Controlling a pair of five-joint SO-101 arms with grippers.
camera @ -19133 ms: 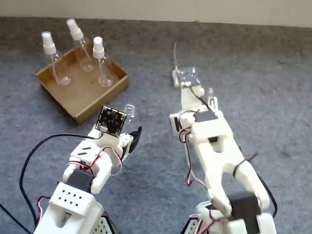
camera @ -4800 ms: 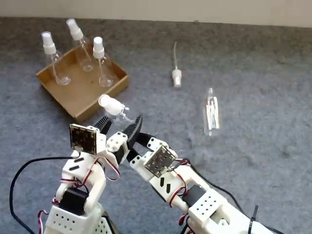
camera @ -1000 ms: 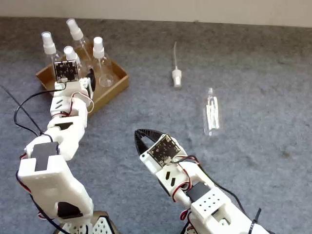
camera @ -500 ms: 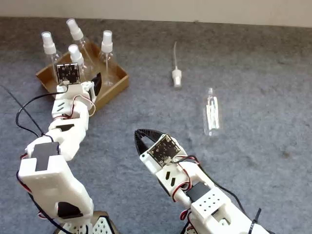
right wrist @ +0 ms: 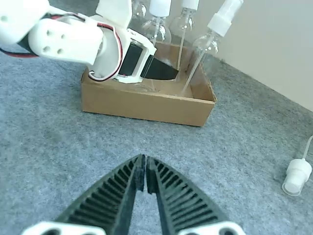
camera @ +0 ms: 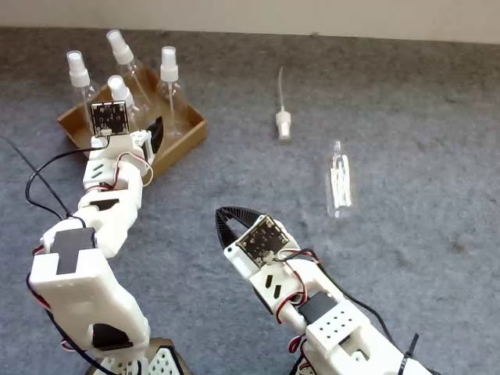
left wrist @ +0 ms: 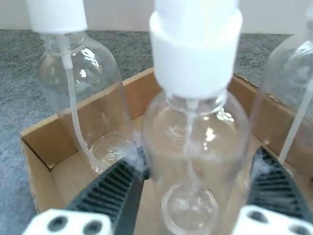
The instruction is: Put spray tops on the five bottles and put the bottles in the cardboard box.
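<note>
The left arm (camera: 109, 203) had only just carried the fourth bottle (camera: 117, 86) over the front wall of the cardboard box (camera: 186, 139). It now stood inside, capped. The left jaws were opening away from its two sides to release it. On the way in it had nudged the neighbouring bottle (camera: 169, 64) back towards the far wall. By my reckoning that made four capped bottles boxed and one to go.

The last bottle (camera: 337, 183) lay on its side on the grey surface (camera: 422, 266), uncapped. The loose spray top (camera: 283, 121) lay apart from it, nearer the box. The right jaws were pressed together, hovering low over bare surface, well short of both.

The box looked crowded. The fourth bottle stood close to its neighbours, with the wall just behind the jaws. I judged that spreading them further and backing out could knock something over. Round the last bottle and top there was plenty of open room.
</note>
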